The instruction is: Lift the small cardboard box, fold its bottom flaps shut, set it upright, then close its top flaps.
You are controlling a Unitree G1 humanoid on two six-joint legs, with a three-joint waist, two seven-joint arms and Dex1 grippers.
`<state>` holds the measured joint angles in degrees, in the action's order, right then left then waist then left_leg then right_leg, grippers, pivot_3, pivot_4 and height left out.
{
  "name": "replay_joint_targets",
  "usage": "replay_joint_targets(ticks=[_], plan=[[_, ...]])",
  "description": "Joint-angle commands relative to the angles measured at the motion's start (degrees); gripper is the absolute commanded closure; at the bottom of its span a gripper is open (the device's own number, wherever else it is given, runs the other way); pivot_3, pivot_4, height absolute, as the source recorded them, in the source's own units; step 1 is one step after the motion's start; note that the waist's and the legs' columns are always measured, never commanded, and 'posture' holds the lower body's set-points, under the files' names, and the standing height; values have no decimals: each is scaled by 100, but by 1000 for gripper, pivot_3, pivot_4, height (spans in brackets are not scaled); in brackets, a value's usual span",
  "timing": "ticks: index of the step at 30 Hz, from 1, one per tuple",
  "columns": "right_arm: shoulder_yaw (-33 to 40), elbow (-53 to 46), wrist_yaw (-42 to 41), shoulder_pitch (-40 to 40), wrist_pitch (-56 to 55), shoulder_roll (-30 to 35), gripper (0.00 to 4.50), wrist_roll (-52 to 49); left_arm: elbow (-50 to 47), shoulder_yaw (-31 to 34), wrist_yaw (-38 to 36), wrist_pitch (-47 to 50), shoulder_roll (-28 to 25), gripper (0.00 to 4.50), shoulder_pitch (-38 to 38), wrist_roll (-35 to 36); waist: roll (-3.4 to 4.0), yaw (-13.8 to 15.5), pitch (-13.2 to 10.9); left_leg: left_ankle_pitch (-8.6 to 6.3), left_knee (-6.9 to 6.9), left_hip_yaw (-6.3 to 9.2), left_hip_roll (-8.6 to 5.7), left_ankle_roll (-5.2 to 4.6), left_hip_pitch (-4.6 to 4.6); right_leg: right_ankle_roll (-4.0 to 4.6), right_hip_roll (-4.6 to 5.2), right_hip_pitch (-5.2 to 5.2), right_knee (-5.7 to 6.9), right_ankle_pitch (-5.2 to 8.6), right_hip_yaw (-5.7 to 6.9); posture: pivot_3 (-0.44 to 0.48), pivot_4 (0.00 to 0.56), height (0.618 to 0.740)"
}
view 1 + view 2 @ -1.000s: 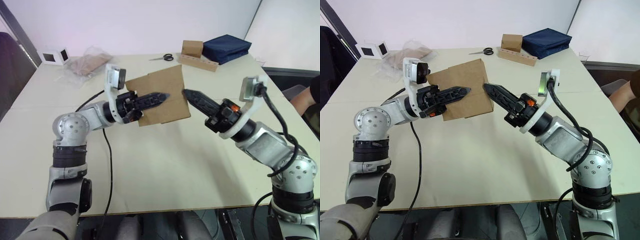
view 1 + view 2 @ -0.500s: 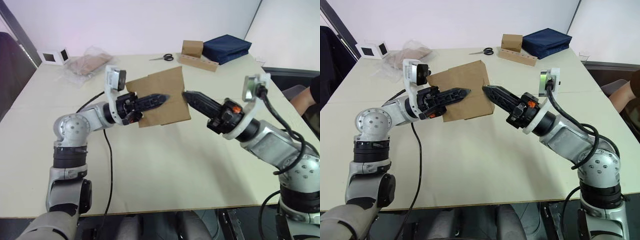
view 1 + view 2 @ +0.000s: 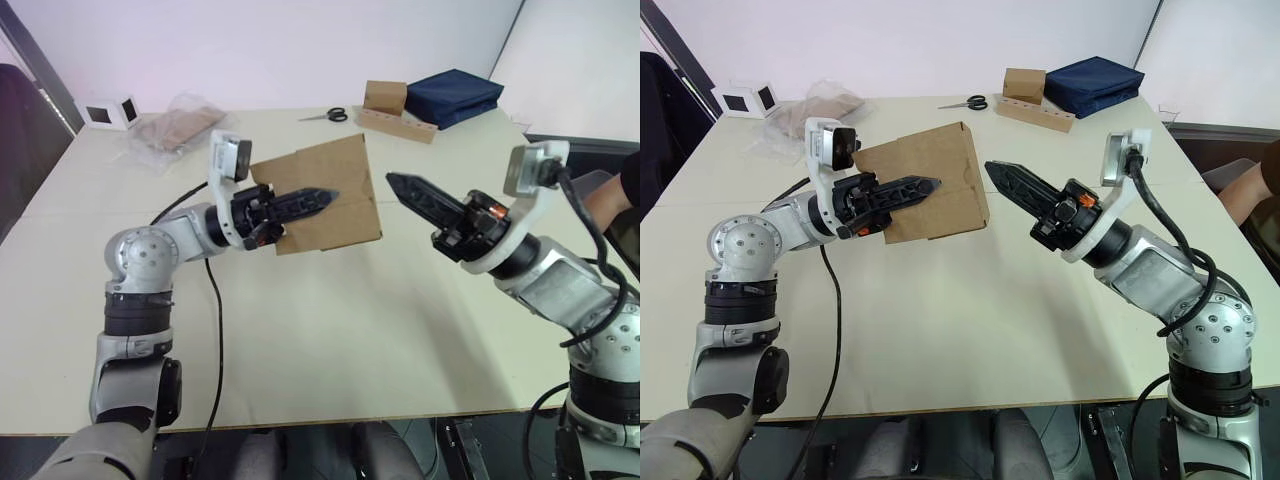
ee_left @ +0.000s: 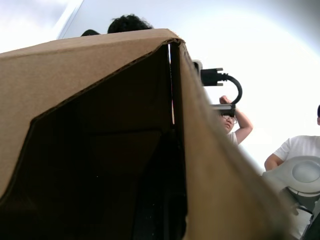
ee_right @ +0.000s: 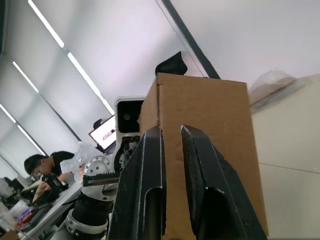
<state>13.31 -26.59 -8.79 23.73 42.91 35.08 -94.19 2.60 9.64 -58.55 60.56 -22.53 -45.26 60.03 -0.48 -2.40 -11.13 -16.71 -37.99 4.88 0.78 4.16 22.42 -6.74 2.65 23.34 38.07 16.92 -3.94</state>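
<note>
The small cardboard box [image 3: 338, 180] hangs tilted above the table [image 3: 330, 330], plain brown, with one broad face toward me. My left gripper [image 3: 326, 193] is shut on its near wall, one black finger lying across the outer face. The left wrist view looks into the box's dark open end [image 4: 115, 150]. I cannot tell the bottom flaps from the top flaps here. My right gripper [image 3: 392, 181] is shut, pointing at the box's right edge from a short gap away, touching nothing. In the right wrist view its fingers [image 5: 150, 175] aim at the box [image 5: 210, 115].
At the table's far edge stand a squarer brown box [image 3: 385, 96] with a long cardboard strip [image 3: 397, 124], a navy bag [image 3: 453, 95] and scissors [image 3: 326, 115]. A plastic bag [image 3: 175, 128] and a small white box [image 3: 107, 111] lie far left. A person's arm [image 3: 612, 195] shows at right.
My right gripper has drawn back to the right, away from the box's right edge. The left gripper and the box have stayed put.
</note>
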Motion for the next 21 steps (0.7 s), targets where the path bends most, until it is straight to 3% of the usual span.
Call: replay_joint_targets(ticks=[1, 4, 6, 7, 15, 21], plan=[[113, -23, 2, -65, -120, -59, 3930, 79, -127, 63, 13, -36, -37, 4500, -137, 106, 0, -1, 0, 0, 0, 0, 0, 0, 0, 0, 0, 0, 0, 0, 0, 0, 150, 740], [39, 46, -20, -79, -141, -149, 3930, 310, -87, 73, 15, -53, -37, 4500, -177, 97, 0, -1, 0, 0, 0, 0, 0, 0, 0, 0, 0, 0, 0, 0, 0, 0, 150, 740], [-24, 44, -18, -54, -152, -243, 4468, 429, -72, 78, 17, -61, -34, 4500, -190, 91, 0, -2, 0, 0, 0, 0, 0, 0, 0, 0, -1, 0, 0, 0, 0, 0, 150, 740], [-91, 16, -8, -41, -152, -312, 4497, 495, -65, 81, 23, -65, -30, 4500, -195, 88, 0, -3, 0, 0, 0, 0, 0, 0, 0, 0, -1, 0, 0, 0, 0, 0, 150, 740], [-580, -228, -46, 0, -72, -677, 4497, 863, -49, 91, 58, -37, -29, 4500, -212, 101, 0, -2, 0, 0, 1, 0, 0, 0, 0, 0, 0, 1, 0, 0, 0, 0, 150, 740], [-369, -235, -52, -4, -82, -522, 4497, 968, 17, 3, -24, -63, -165, 4500, -281, -22, 0, -2, 0, 0, 1, 0, 0, 1, 0, 0, 0, 1, 0, 0, 0, 0, 150, 740]])
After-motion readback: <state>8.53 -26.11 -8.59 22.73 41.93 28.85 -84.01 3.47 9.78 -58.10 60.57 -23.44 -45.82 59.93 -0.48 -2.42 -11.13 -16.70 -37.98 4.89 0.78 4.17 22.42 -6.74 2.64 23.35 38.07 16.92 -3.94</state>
